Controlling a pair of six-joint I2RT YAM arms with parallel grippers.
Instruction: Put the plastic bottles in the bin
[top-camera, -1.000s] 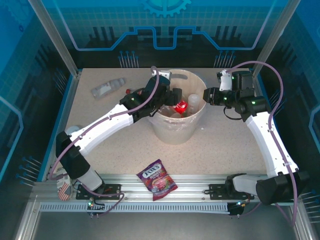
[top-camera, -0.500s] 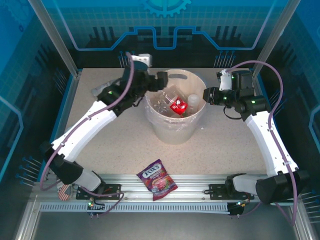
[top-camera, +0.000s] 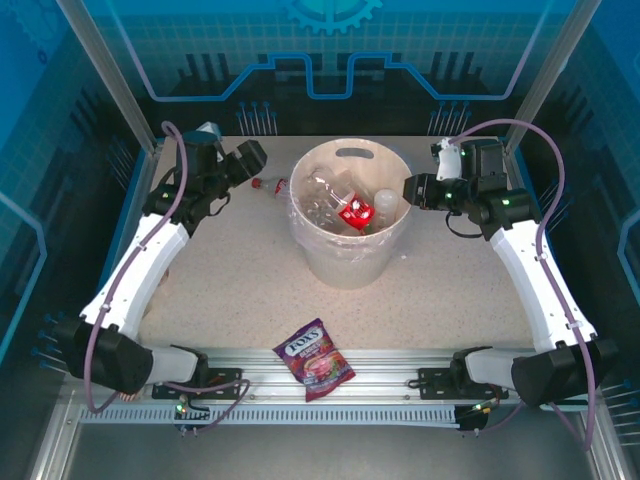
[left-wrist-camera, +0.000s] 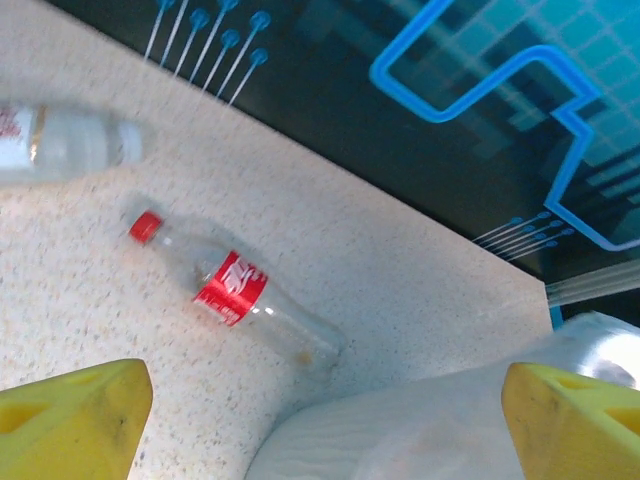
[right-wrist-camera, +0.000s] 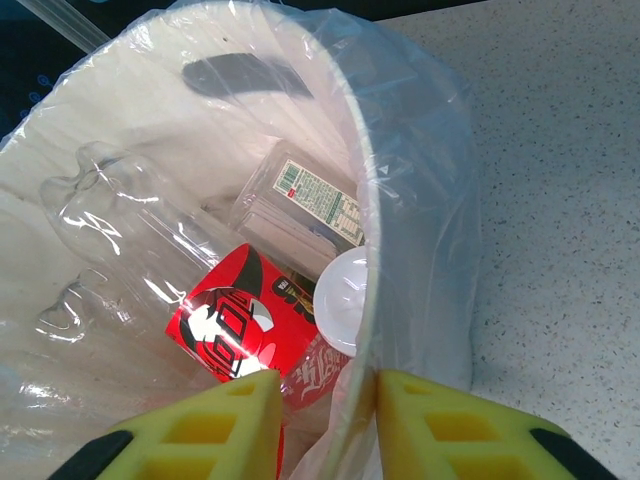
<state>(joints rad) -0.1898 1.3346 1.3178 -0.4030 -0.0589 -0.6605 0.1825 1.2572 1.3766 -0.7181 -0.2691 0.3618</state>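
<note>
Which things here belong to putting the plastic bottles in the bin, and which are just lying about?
Belong to the job:
- the bin
- the bottles inside it
- the red-capped bottle lying beside the bin
- the clear bottle further off

Just lying about:
- the FOX'S candy bag, by the arms' bases

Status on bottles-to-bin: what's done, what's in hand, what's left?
Done: several plastic bottles lie inside the bin. In hand: nothing. The left gripper is open and empty, and the right gripper straddles the bin rim. Left: a red-label bottle and a clear bottle lie on the table outside the bin.
</note>
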